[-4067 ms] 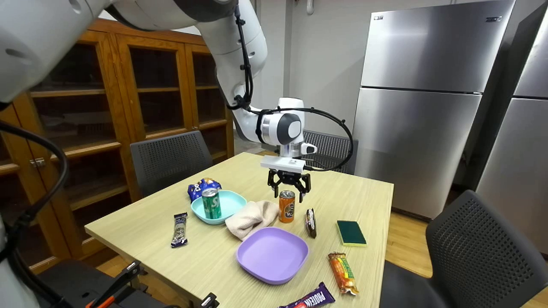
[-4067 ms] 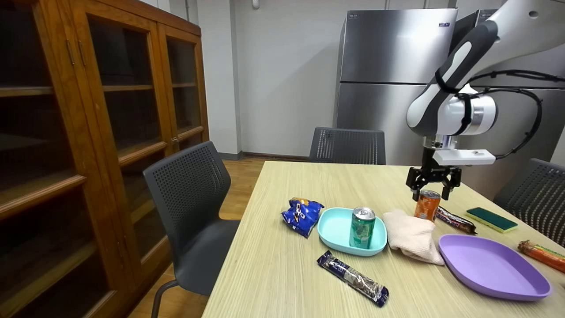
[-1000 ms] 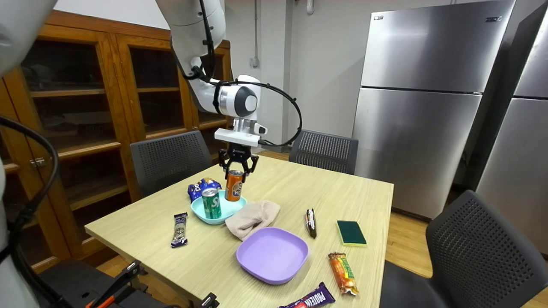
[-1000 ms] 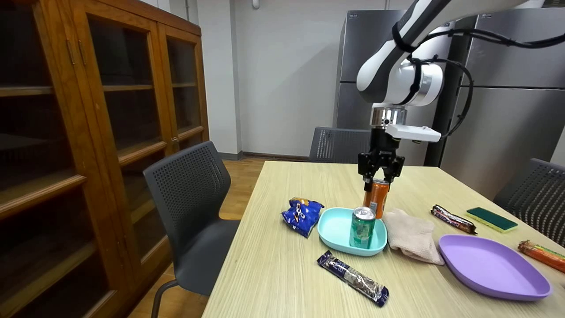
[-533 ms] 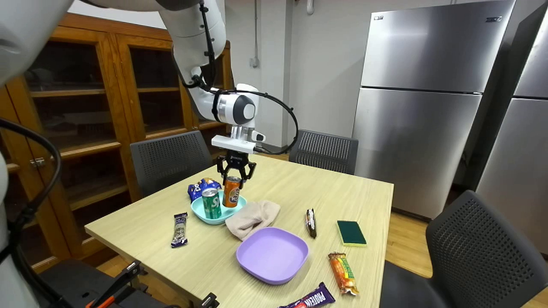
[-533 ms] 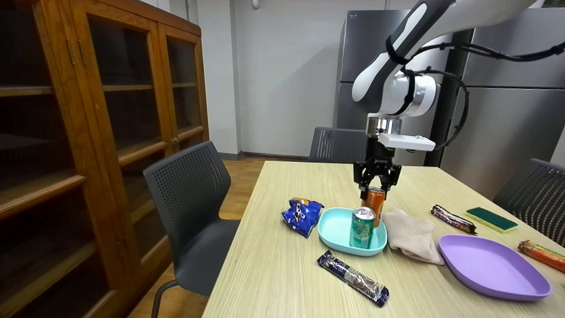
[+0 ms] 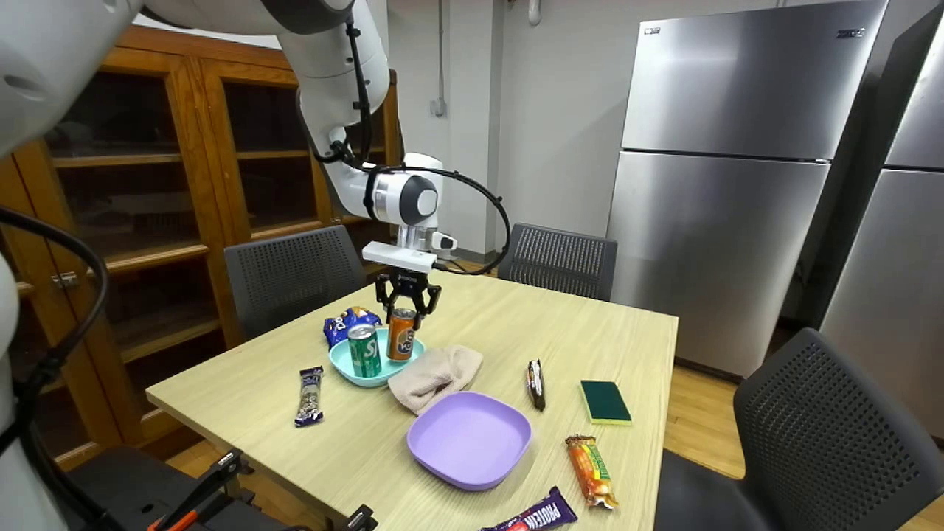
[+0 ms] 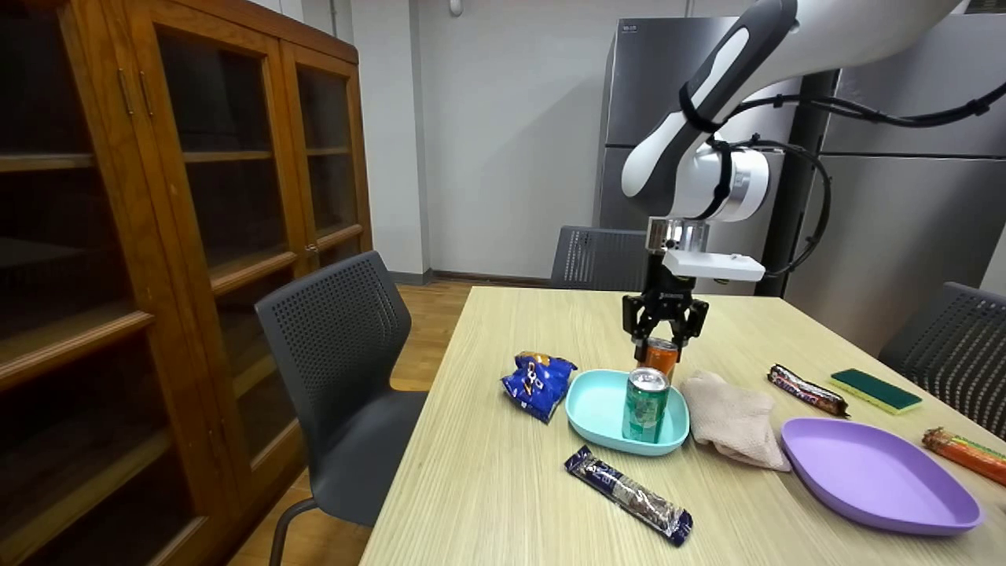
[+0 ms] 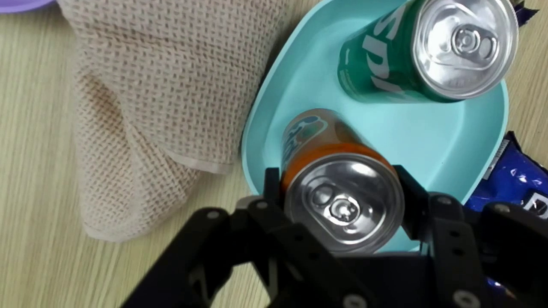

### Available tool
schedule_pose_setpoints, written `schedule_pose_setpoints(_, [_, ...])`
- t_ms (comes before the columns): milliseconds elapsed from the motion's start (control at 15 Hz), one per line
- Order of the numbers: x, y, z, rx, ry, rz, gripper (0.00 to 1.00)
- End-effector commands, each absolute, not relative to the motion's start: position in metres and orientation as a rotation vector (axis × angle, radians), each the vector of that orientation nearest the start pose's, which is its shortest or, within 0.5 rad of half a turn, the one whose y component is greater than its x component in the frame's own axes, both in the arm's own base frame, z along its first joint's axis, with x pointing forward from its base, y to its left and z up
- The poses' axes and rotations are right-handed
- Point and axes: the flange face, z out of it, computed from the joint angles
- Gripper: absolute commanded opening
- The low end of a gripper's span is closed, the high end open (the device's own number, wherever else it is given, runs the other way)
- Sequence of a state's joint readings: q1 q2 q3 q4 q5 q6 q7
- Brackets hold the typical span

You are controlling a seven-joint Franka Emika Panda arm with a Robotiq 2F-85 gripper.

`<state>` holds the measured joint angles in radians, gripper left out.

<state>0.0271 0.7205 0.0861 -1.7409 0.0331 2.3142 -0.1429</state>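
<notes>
My gripper (image 9: 340, 192) is shut on an orange soda can (image 9: 319, 132), one black finger against each side near the silver top. In both exterior views the upright can (image 7: 400, 341) sits low within the rim of a turquoise tray (image 8: 601, 409); whether its base touches the tray floor I cannot tell. A green soda can (image 9: 398, 55) stands in the same tray, apart from the orange one. In an exterior view this green can (image 8: 645, 410) hides the lower part of the orange can.
A beige cloth (image 7: 435, 377) lies beside the tray, and a blue snack bag (image 8: 540, 385) is at its other side. A purple plate (image 7: 470, 441), a wrapped bar (image 7: 310, 396), a dark bar (image 7: 535, 385), a green sponge (image 7: 605, 402) and an orange packet (image 7: 590, 472) are on the table.
The orange can, on the table beyond the cloth about four seconds ago, has been carried to the turquoise tray. Over the last second gripper and can have come down into it.
</notes>
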Motion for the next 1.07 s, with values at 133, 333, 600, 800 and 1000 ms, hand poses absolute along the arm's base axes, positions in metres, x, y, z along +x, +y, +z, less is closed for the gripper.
schedule_pose_setpoints(133, [0.651,0.071,0.159,-3.078,-0.287,0.136,0.38])
schedule_pose_setpoints(333, [0.650,0.069,0.156,-3.085,-0.282,0.124,0.38])
schedule_pose_setpoints(600, [0.650,0.067,0.153,-3.085,-0.290,0.121,0.38])
schedule_pose_setpoints(800, [0.649,0.067,0.149,-3.084,-0.291,0.118,0.38])
schedule_pose_setpoints(1000, [0.647,0.067,0.150,-3.085,-0.295,0.125,0.88])
